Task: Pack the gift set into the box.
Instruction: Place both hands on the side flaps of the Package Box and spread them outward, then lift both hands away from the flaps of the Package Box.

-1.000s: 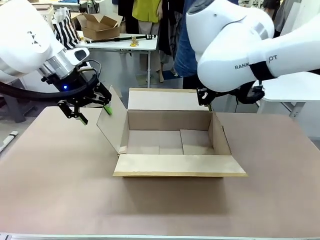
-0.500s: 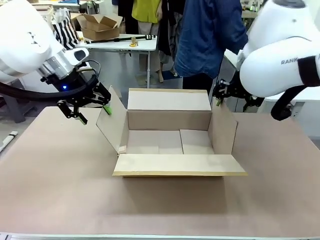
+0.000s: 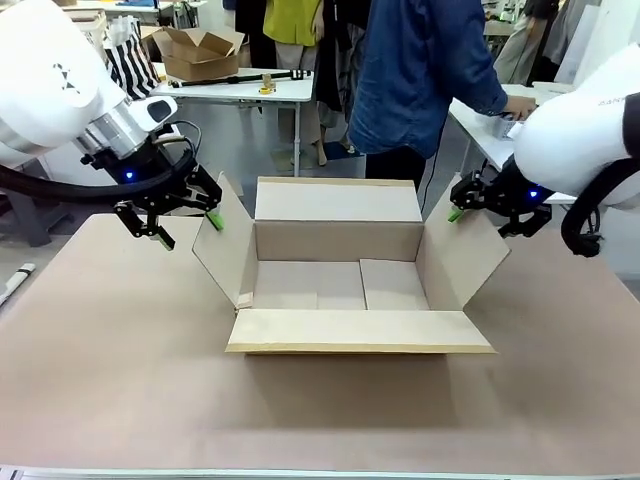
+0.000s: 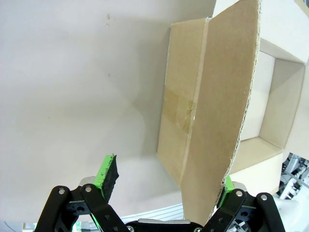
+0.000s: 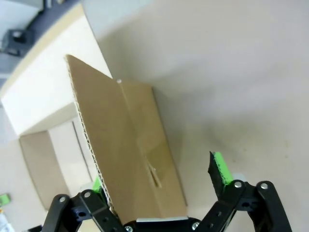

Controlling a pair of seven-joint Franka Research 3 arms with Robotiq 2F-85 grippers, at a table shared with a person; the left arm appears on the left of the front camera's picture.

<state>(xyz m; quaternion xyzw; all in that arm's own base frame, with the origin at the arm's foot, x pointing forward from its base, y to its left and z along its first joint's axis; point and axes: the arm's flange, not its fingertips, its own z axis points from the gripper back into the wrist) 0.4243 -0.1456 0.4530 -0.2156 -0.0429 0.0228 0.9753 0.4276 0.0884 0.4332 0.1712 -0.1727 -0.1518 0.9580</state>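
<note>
With fingers spread and clasping nothing, the right gripper (image 3: 492, 222) has drawn the right flap (image 3: 465, 255) outward from the box (image 3: 360, 330), which sits empty between it and the equally spread, empty left gripper (image 3: 188, 228), likely ready for packing.

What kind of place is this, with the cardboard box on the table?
Most likely a robotics lab or workshop, not a home. White robot arms flank the box on a brown work table, more white tables stand behind, one holding a small carton, and a person stands nearby.
</note>
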